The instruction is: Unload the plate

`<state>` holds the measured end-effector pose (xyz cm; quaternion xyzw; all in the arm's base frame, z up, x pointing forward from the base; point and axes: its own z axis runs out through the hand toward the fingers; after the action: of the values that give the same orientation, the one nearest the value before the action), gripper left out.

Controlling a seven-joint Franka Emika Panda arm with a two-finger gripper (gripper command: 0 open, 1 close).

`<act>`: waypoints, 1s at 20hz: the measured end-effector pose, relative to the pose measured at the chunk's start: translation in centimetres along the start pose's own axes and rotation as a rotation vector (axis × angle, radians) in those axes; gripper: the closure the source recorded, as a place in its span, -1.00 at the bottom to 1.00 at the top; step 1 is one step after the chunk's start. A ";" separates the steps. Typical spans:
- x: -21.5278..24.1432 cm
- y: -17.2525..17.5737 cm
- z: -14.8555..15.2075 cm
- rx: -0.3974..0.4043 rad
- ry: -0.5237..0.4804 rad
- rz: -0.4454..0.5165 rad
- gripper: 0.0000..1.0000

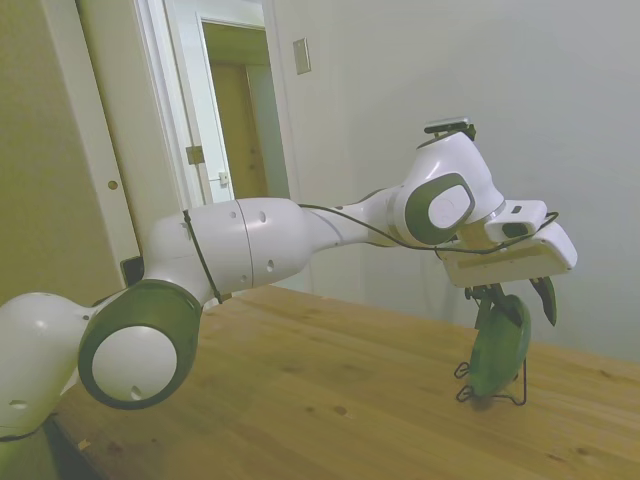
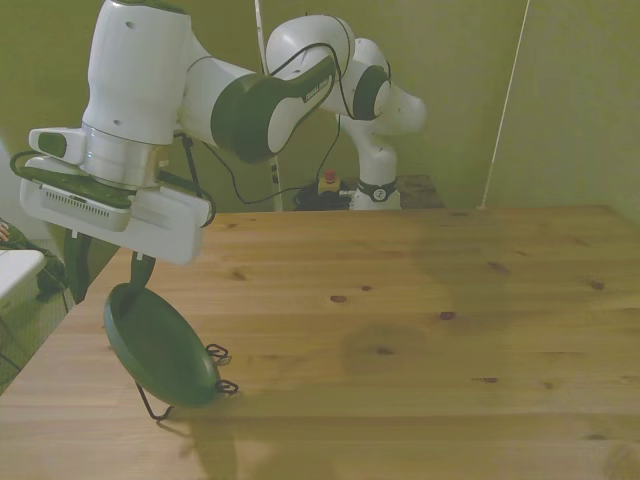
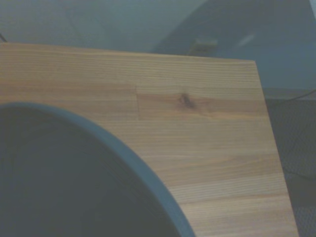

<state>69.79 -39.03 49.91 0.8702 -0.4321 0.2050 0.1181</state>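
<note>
The wooden bench point(image 2: 420, 320) spreads out below my fingers, a broad plank surface with dark knots, and most of it lies away from me toward the front view's right. My white arm point(image 1: 240, 245) stretches over it from the far edge.

My fingers point(image 1: 515, 297) hang near one corner of the bench, pointing down. In the side view one dark finger closes in at the top rim of the plate, while the other stands apart in the air on the far side of it. They look spread rather than closed, and I cannot tell for certain whether the near one touches the rim.

The plate point(image 2: 160, 345) stands directly beneath my fingers. It is round, dark green and glossy, and rests on its edge, tilted, with its hollow face turned upward toward the wrist. In the wrist view its curved rim point(image 3: 133, 158) sweeps across close by, with bare wood beyond it.

A thin black wire stand point(image 2: 215, 385) holds the plate upright from below. Its small loops stick out on the bench just beside the plate's lower edge.
</note>
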 end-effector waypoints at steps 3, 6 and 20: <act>0.0 0.0 0.1 0.000 -0.002 -0.005 1.00; -0.1 -0.1 0.3 0.002 -0.005 -0.011 1.00; 0.4 -0.5 -1.2 0.021 0.024 -0.026 1.00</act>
<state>70.13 -38.53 51.13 0.8745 -0.4170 0.2184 0.1171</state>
